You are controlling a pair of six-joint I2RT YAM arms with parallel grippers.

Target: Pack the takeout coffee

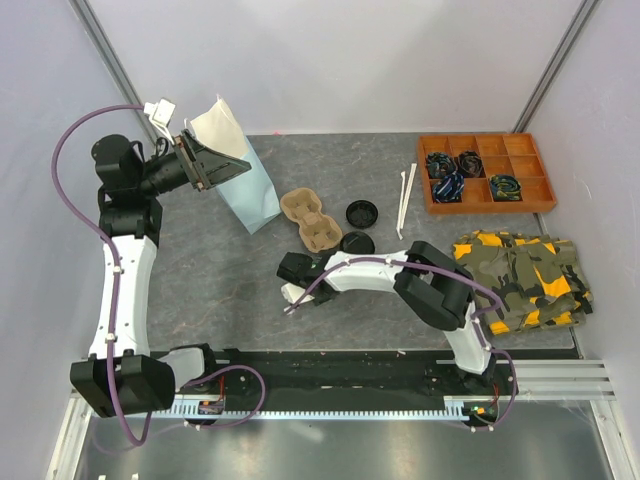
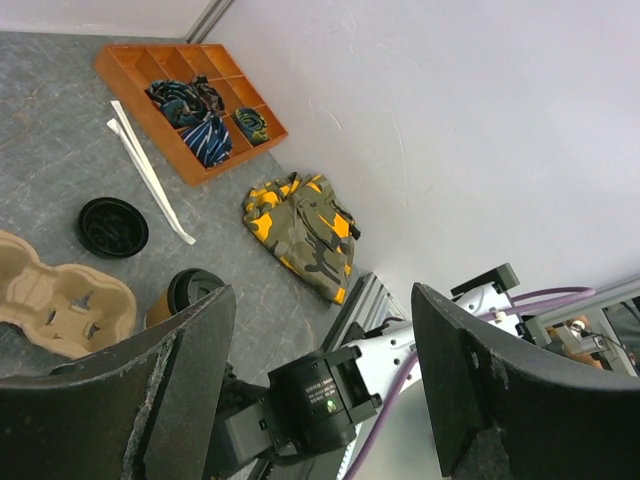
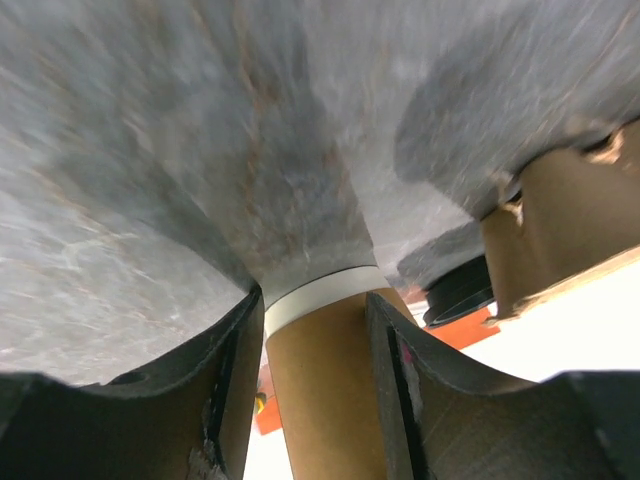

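Status: early, nothing packed.

The small round tan paper cup with a black plastic lid [image 1: 357, 243] stands on the grey table [image 1: 220, 285], just beside the tan moulded-pulp two-cup carrier [image 1: 310, 221]. The lid looks seated.

In the right wrist view, the right gripper [image 3: 315, 305] is still opening at the cup, not yet clamped on it. The cup's pale bottom band meets the table there, so it is not lifted. In the top view I cannot pick out the fingers themselves.

Both wells of the carrier are empty. A loose black round lid [image 1: 362, 213] lies on the table just beyond the cup, apart from it.

The left gripper [image 2: 322, 292] has its jaws spread wide with nothing between them. It sits high at the top of the light-blue paper bag with white handles [image 1: 258, 195], which stands upright to the left of the carrier. I cannot tell whether it touches the bag's rim.

Done: cup lidded.

Left, in my judgement: grip and lift the cup, then seat it in a carrier well or in the bag. I cannot say which from here.
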